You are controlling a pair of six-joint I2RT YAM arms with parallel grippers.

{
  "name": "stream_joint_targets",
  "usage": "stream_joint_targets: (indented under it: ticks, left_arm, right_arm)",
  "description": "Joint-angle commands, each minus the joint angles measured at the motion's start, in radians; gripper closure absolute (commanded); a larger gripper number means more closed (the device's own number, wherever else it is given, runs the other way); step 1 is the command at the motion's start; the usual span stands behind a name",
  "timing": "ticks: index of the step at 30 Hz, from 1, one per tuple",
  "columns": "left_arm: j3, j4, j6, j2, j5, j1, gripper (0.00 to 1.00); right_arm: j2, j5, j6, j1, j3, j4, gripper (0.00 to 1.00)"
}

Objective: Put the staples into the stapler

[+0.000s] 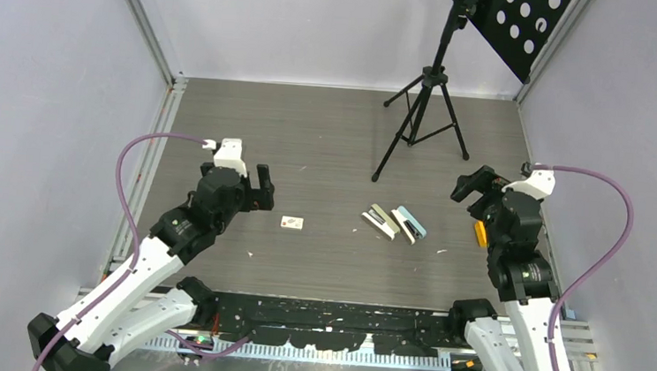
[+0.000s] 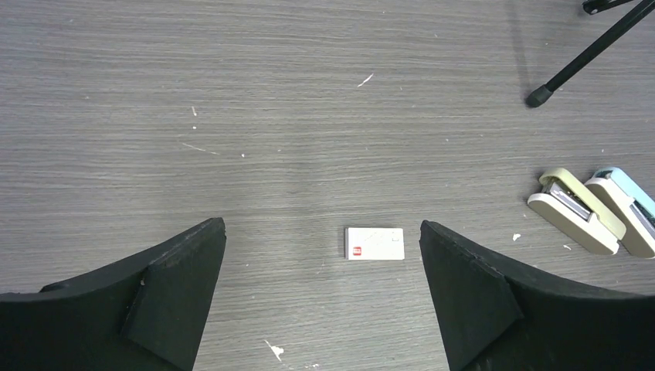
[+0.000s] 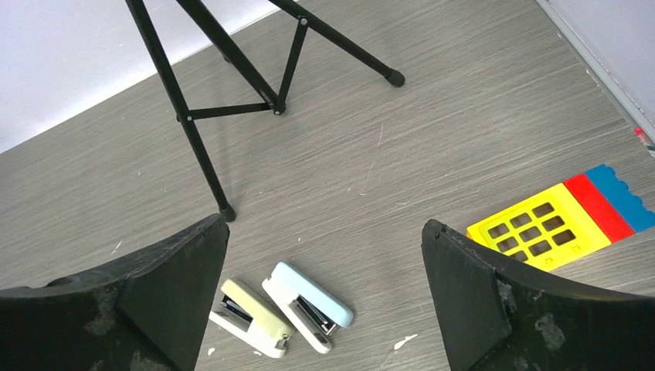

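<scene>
- The staples (image 2: 375,243) lie untouched; jaws of the left arm (image 1: 209,198) gape above them, likely for pickup.
- Jaws of the right arm (image 1: 512,222), also released, overlook both staplers (image 3: 305,303), right of the staples.

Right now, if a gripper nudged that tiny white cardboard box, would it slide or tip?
Probably slide: the flat white cardboard box lies flat on the grey table, too low to tip. It looks light, and its thinness may resist pinching.
</scene>
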Motion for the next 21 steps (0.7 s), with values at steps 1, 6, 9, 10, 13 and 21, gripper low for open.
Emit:
stream_joint_targets:
  ticks: [1,6,9,10,13,21]
  left_arm:
    - [0.030,-0.029,-0.020,0.012,0.013,0.003,0.00]
    - [0.053,-0.061,-0.063,0.046,0.040,0.002,0.00]
    - [0.064,-0.078,-0.087,0.072,0.060,0.003,0.00]
    - [0.066,-0.084,-0.093,0.079,0.066,0.002,0.00]
    - [0.074,-0.102,-0.104,0.102,0.085,0.004,0.00]
    - [0.096,-0.107,-0.112,0.198,0.213,0.013,0.00]
  right_arm:
    - [0.043,-0.002,0.034,0.005,0.016,-0.020,0.00]
    - [0.187,-0.114,0.075,0.005,0.079,-0.114,0.00]
    - [0.312,-0.149,0.141,0.004,0.114,-0.167,0.00]
    - [0.346,-0.158,0.163,0.004,0.125,-0.183,0.00]
    - [0.427,-0.196,0.223,0.004,0.159,-0.233,0.00]
    - [0.508,-0.484,0.135,0.012,0.116,-0.182,0.00]
